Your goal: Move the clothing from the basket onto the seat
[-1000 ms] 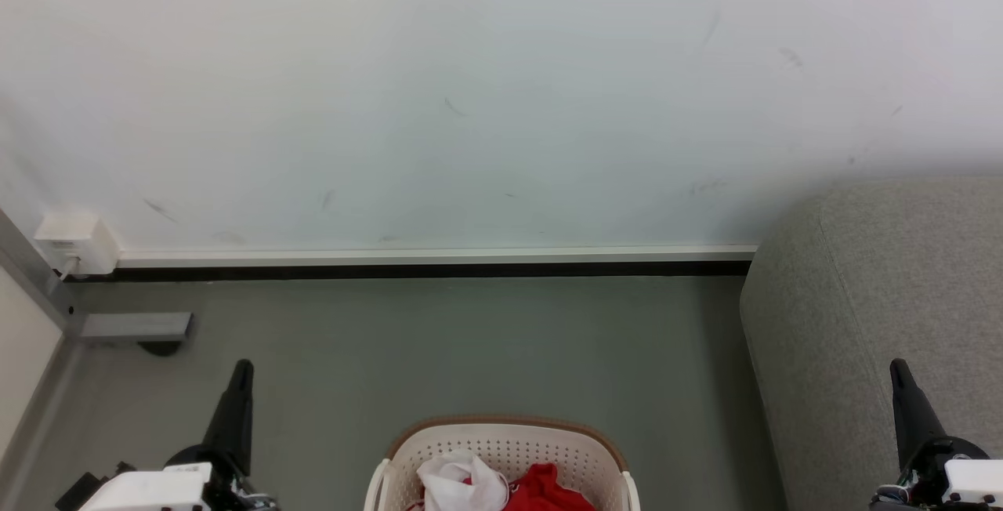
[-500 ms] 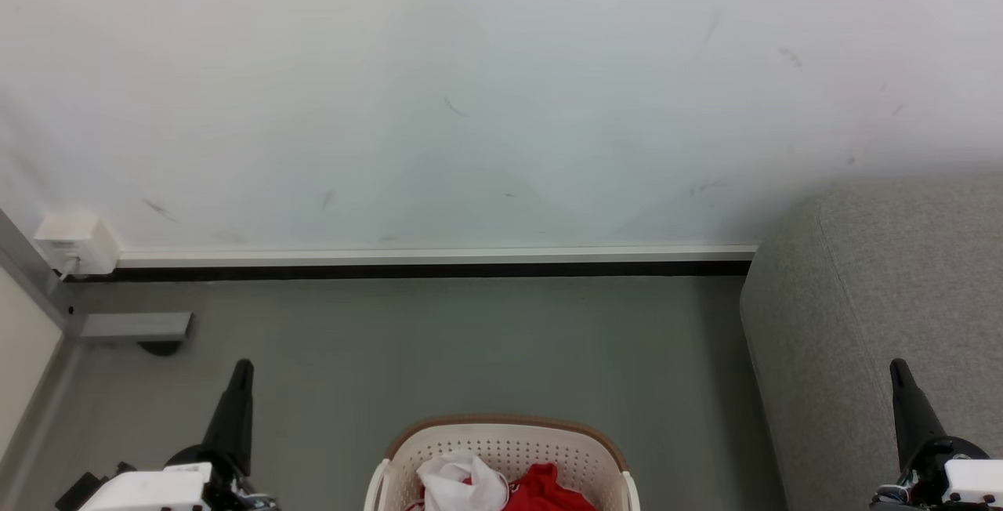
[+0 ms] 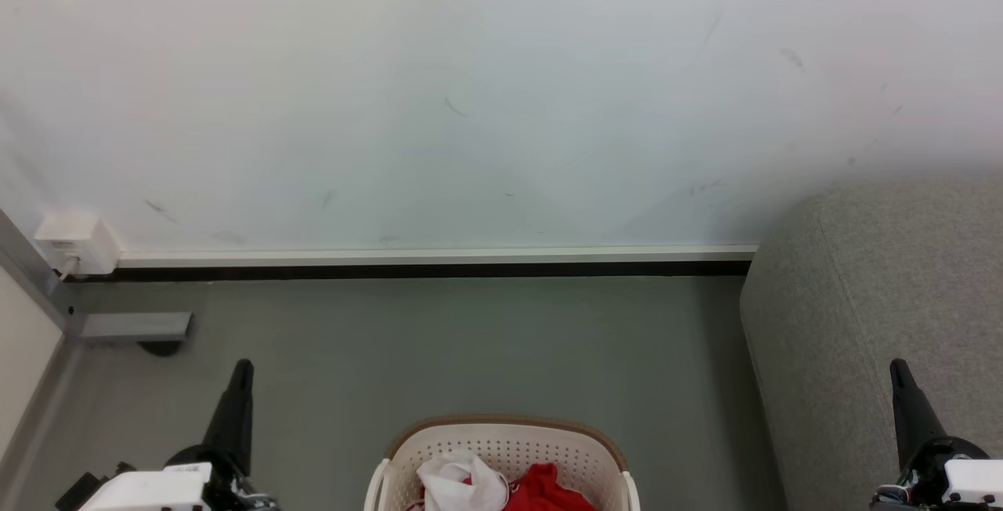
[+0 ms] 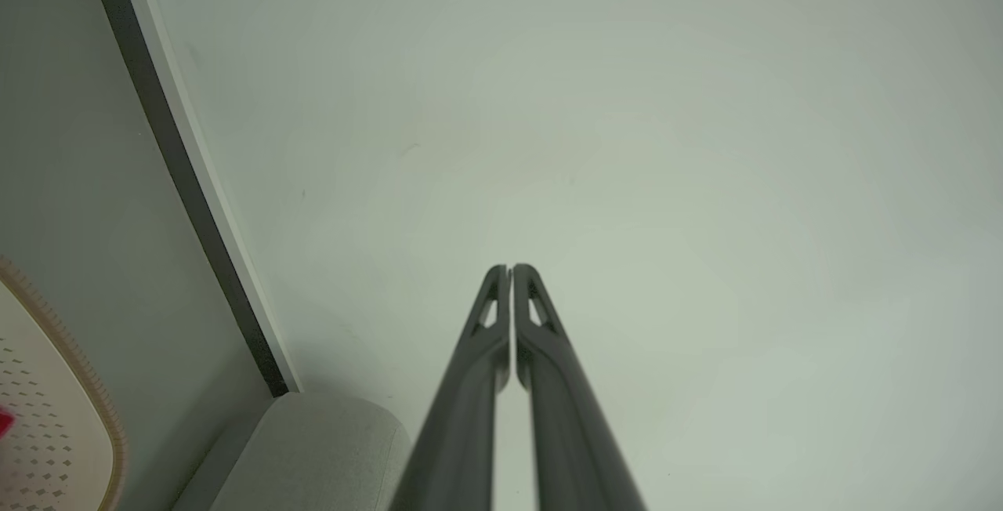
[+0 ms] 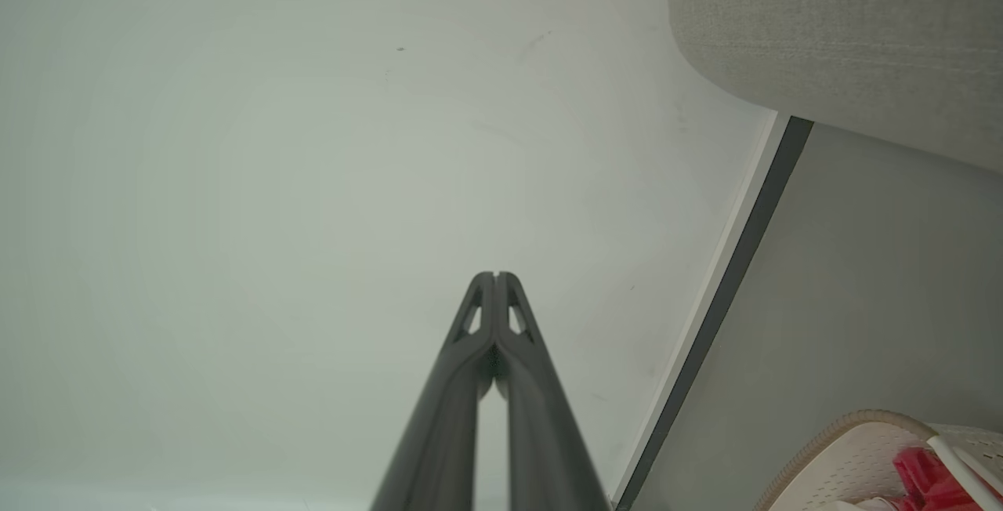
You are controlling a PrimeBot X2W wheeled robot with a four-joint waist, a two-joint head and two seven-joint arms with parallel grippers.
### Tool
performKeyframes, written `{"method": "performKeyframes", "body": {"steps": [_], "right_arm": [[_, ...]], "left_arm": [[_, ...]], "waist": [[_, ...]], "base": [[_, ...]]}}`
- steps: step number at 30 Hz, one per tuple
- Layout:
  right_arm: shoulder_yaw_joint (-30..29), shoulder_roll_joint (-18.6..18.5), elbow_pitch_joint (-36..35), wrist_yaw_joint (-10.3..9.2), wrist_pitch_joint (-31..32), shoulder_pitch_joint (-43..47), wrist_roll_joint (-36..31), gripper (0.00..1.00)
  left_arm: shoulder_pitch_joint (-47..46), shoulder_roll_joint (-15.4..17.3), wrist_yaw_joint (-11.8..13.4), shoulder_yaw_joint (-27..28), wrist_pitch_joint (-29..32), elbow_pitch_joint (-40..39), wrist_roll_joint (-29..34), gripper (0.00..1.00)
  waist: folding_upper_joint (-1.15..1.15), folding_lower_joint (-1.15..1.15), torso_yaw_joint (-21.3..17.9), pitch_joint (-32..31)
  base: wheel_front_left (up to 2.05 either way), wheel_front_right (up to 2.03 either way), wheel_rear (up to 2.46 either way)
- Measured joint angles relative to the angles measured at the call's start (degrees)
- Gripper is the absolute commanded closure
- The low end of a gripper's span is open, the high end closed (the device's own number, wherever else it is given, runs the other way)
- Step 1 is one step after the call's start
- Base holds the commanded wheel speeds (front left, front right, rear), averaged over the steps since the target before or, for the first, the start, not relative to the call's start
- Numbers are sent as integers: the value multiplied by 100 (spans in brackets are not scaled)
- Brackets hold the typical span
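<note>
At the bottom centre of the head view, the cream laundry basket [image 3: 509,444] is seen on the grey floor [image 3: 470,338], with the red-and-white clothing [image 3: 548,491] bunched inside it. The grey sofa seat [image 3: 878,299] is placed to the robot's right, near the basket and against the wall [image 3: 470,103]; its visible part is bare fabric. Task is judged to be at the start: no garment has been transferred as far as can be told, and every pick, carry and drop is left to do.

Left gripper [image 3: 242,370] is held at the lower left, fingers pointing up-view, well apart from the basket and over the floor. Right gripper [image 3: 897,370] is held at the lower right, in front of the sofa's side. Both are aimed towards the wall, not down at the load.

Both finger pairs are pressed together tip to tip, as confirmed in the wrist views; nothing is gripped by either. Jaws would need to be opened and an arm brought down into the basket before a grasp could be made.
</note>
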Motion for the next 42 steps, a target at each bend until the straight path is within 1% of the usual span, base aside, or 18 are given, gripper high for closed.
{"method": "performKeyframes", "body": {"steps": [42], "right_arm": [[0,0,0,0,0,0,0,100]], "left_arm": [[0,0,0,0,0,0,0,100]], "waist": [[0,0,0,0]], "base": [[0,0,0]]}}
